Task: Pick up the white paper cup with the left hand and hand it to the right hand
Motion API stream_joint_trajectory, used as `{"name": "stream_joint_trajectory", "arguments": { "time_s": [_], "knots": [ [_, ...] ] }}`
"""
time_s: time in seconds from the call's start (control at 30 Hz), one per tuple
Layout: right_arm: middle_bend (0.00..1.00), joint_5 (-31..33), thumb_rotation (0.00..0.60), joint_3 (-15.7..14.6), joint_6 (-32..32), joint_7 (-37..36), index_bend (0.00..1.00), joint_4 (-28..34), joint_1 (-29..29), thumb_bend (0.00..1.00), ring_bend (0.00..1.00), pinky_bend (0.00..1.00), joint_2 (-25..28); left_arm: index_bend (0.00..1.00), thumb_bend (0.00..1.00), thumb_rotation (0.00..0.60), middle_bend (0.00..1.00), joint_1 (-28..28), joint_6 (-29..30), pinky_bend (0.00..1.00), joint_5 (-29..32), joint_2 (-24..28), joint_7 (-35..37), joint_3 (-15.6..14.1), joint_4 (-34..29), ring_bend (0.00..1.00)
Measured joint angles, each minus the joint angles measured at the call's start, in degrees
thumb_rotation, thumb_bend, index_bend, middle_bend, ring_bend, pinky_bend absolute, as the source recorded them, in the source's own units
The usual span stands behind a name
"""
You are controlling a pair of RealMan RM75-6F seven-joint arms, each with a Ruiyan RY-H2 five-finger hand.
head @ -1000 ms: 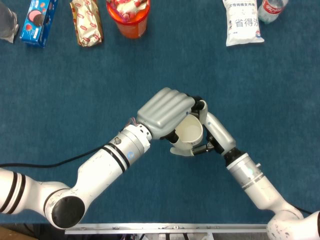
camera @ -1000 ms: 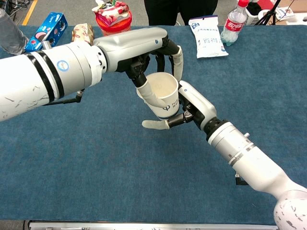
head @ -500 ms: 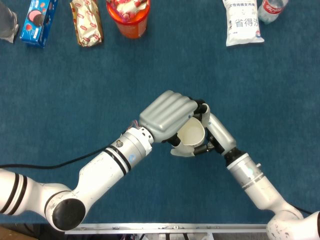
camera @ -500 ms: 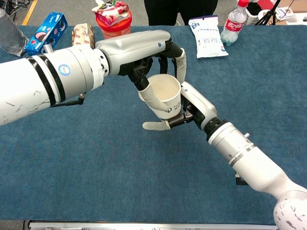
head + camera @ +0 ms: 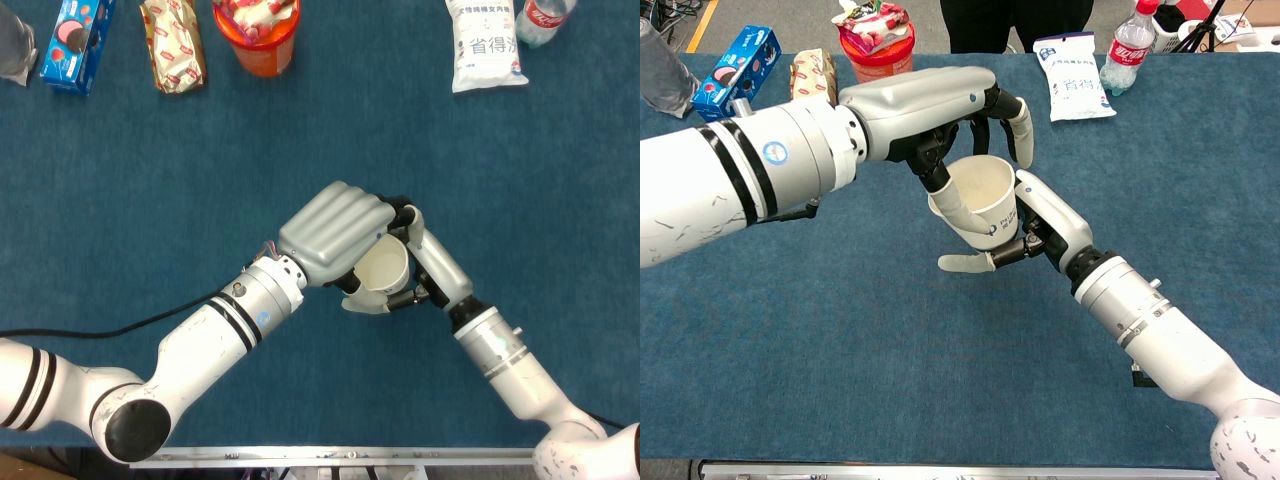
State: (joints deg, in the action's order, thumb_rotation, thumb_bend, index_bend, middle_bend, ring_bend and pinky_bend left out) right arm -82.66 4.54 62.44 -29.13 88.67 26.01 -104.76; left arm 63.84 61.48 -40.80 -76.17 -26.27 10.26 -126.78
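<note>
The white paper cup (image 5: 383,268) (image 5: 985,190) is upright above the middle of the blue table (image 5: 150,170), mouth up and empty. My left hand (image 5: 330,228) (image 5: 930,100) reaches over it from the left, with its thumb lying down the cup's front wall and its fingers arched over the far rim. From the right, my right hand (image 5: 425,255) (image 5: 1040,215) wraps the lower part of the cup, palm against its side, fingers behind it and thumb stretched out under its base. Both hands touch the cup.
Along the far edge lie a blue biscuit box (image 5: 75,40), a snack packet (image 5: 172,42), an orange tub (image 5: 257,35), a white bag (image 5: 484,42) and a red-labelled bottle (image 5: 545,18). A black cable (image 5: 120,322) runs off to the left.
The left hand and the cup shifted slightly right. The left hand's fingers have lifted a little off the far rim, while the right hand has stayed around the cup's base.
</note>
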Motion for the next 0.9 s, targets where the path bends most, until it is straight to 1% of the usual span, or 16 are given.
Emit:
{"name": "stream_joint_trajectory", "arguments": {
  "time_s": [0.07, 0.17, 0.3, 0.47, 0.7, 0.9],
  "knots": [
    [0.16, 0.1, 0.600, 0.0, 0.0, 0.0, 0.67, 0.0, 0.0, 0.00, 0.08, 0.23, 0.0, 0.24, 0.11, 0.600, 0.20, 0.0, -0.3, 0.72, -0.1, 0.1, -0.1, -0.1, 0.0, 0.40],
    [0.16, 0.2, 0.600, 0.0, 0.0, 0.1, 0.67, -0.1, 0.0, 0.00, 0.08, 0.23, -0.1, 0.19, 0.11, 0.600, 0.14, 0.1, -1.4, 0.69, 0.1, 0.6, 0.1, -0.2, -0.2, 0.35],
    [0.16, 0.3, 0.600, 0.0, -0.1, 0.3, 0.67, -0.1, -0.1, 0.00, 0.08, 0.23, -0.2, 0.14, 0.11, 0.600, 0.07, 0.3, -2.9, 0.62, 0.7, 1.6, 0.4, -0.3, -0.5, 0.25],
    [0.16, 0.5, 0.600, 0.1, -0.2, 0.3, 0.67, -0.2, -0.2, 0.00, 0.08, 0.23, -0.2, 0.10, 0.10, 0.600, 0.01, 0.8, -4.1, 0.54, 1.7, 2.8, 0.9, -0.3, -0.8, 0.15],
    [0.16, 0.3, 0.600, 0.0, -0.1, 0.1, 0.67, -0.3, -0.2, 0.00, 0.08, 0.23, -0.3, 0.05, 0.05, 0.600, 0.00, 0.8, -3.3, 0.45, 1.8, 3.2, 0.6, -0.3, -0.8, 0.06],
    [0.16, -0.3, 0.600, -0.1, 0.5, 0.2, 0.67, -0.5, -0.3, 0.00, 0.08, 0.23, -0.2, 0.04, 0.04, 0.600, 0.00, 0.6, -1.1, 0.41, 2.3, 3.4, -0.5, -0.6, -0.7, 0.03]
  ]
}}
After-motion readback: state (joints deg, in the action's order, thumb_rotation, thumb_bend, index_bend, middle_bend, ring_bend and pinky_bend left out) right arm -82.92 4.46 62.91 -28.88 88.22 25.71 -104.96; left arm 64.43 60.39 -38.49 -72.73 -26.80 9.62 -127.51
